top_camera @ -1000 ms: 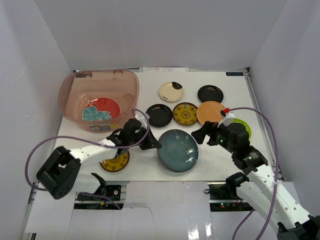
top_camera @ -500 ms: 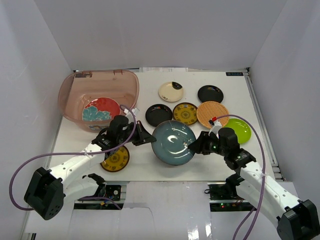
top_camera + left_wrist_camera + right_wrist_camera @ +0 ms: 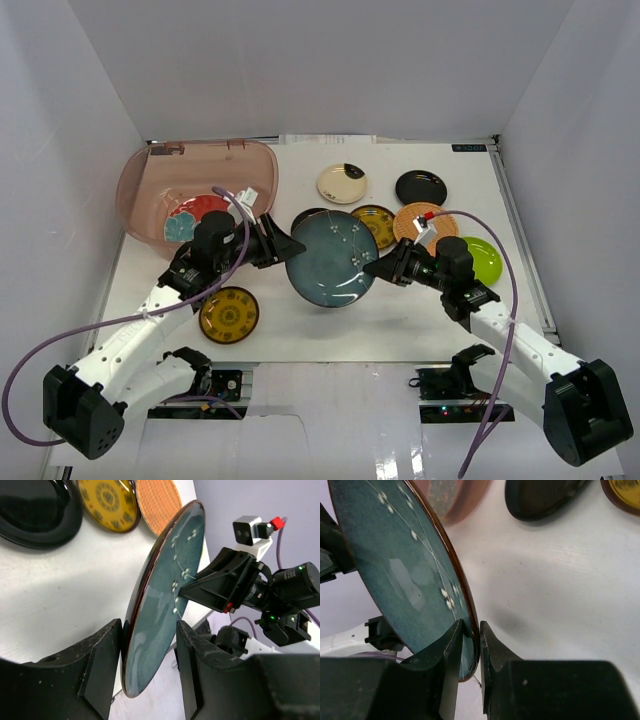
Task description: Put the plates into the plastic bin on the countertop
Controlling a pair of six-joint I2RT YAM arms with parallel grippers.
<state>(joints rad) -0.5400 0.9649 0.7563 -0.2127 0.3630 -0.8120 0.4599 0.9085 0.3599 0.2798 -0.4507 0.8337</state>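
Observation:
The large grey-blue plate (image 3: 330, 258) hangs tilted on edge above the countertop (image 3: 400, 320), between both arms. My right gripper (image 3: 375, 268) is shut on its right rim; the right wrist view shows both fingers pinching the plate (image 3: 395, 555) at the right gripper (image 3: 470, 645). My left gripper (image 3: 285, 245) stands open around the left rim; in the left wrist view the plate (image 3: 165, 595) sits between the spread jaws of the left gripper (image 3: 150, 655), with a gap on its inner face. The plastic bin (image 3: 150, 175) at the far left holds the red-and-teal plate (image 3: 195, 215).
On the countertop lie a yellow plate (image 3: 229, 314) at the front left, a cream plate (image 3: 341, 183), a black plate (image 3: 421, 187), a second yellow plate (image 3: 378, 225), an orange plate (image 3: 420, 222) and a lime green plate (image 3: 485, 258). Another black plate (image 3: 300, 217) is mostly hidden.
The grey-blue plate has risen off the countertop and moved back and left, tilting up. The right gripper closed onto its rim. The left gripper's jaws have opened around the opposite rim.

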